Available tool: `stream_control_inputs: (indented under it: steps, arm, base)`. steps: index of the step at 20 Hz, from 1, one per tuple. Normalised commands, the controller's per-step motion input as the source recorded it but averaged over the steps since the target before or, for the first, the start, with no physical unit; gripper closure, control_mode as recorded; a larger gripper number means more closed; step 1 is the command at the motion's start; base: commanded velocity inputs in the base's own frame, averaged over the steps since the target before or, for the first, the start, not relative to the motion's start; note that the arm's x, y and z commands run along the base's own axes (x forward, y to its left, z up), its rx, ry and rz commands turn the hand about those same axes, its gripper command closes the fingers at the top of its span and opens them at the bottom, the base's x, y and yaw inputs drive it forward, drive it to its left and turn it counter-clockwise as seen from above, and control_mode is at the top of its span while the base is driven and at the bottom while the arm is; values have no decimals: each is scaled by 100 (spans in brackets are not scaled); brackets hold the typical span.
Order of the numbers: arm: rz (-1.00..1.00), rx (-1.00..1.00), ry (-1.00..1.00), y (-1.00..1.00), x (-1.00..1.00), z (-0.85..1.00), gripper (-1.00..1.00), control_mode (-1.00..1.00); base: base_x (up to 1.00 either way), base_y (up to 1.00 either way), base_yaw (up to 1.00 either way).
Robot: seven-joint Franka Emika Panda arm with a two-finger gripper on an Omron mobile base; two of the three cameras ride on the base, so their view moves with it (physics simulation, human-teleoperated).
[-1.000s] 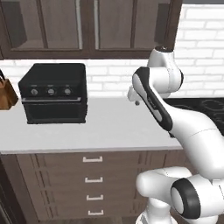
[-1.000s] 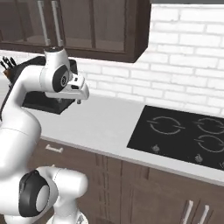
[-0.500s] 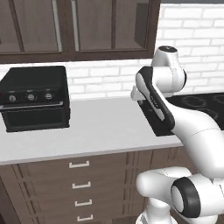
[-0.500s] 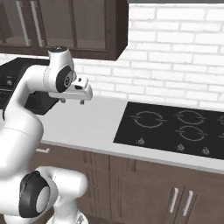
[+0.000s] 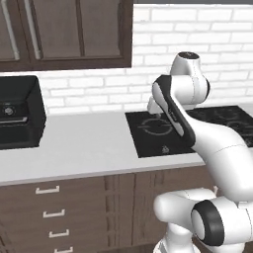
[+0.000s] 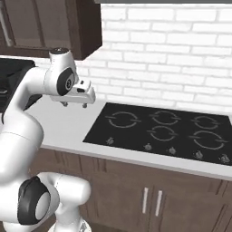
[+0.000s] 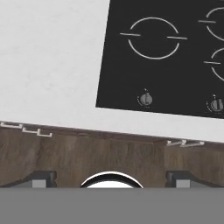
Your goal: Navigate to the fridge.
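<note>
White brick wall (image 6: 167,59) backs the tabletop (image 6: 63,128). A black cooktop (image 6: 158,131) lies flat beside bare tabletop. The end effector (image 6: 75,106) hangs open, fingertips apart.

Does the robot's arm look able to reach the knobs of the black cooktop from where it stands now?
Probably yes: the gripper hangs open and empty near the cooktop, and nothing stands between them.

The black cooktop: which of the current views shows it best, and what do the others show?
The right base view: its knob row and five burner rings on the cooktop lie uncovered. In the left base view, the arm hides part; the hand view catches one corner from above.
</note>
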Motion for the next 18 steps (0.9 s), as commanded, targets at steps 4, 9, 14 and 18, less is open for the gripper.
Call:
stream_control_inputs:
  steps: [4, 9, 14, 18]
  arm:
    - [0, 0, 0, 0, 0, 0, -100, 100]
    - [0, 0, 0, 0, 0, 0, -100, 100]
    - [0, 0, 0, 0, 0, 0, -100, 100]
    - [0, 0, 0, 0, 0, 0, -100, 100]
  base:
    - [-17, -100, 0]
    - [-15, -100, 0]
    - [-15, -100, 0]
    - [-14, -100, 0]
